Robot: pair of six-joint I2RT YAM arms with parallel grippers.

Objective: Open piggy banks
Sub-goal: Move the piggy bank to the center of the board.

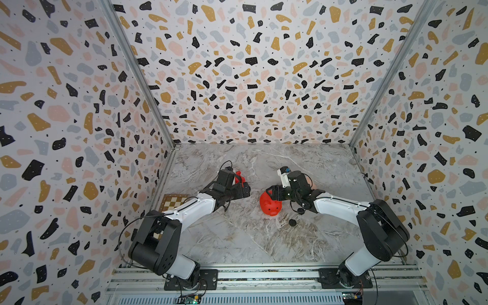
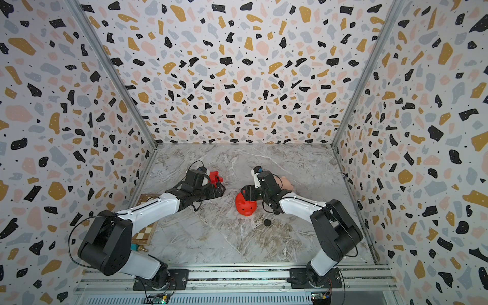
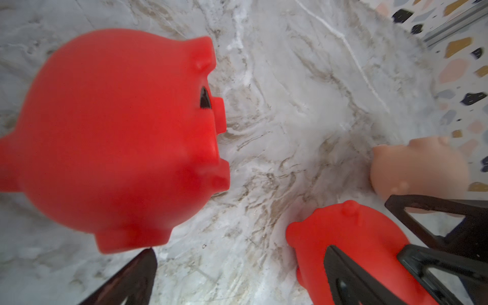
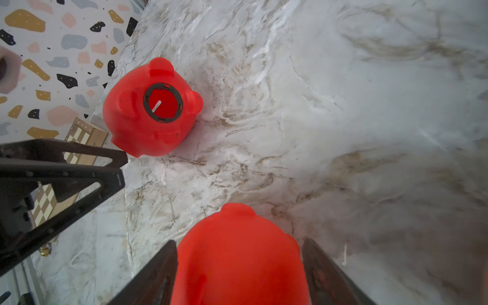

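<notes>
Red piggy bank [image 4: 237, 264] between fingers of right hand [image 4: 239, 240], grip unclear; left hand [image 3: 240, 249] wide.

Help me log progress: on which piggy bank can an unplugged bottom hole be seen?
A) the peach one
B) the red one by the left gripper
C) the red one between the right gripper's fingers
B: the right wrist view shows that red piggy bank belly-up, its black-ringed hole open, no plug in it.

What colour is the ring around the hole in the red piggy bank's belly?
Black ring; clearest in the right wrist view.
</notes>
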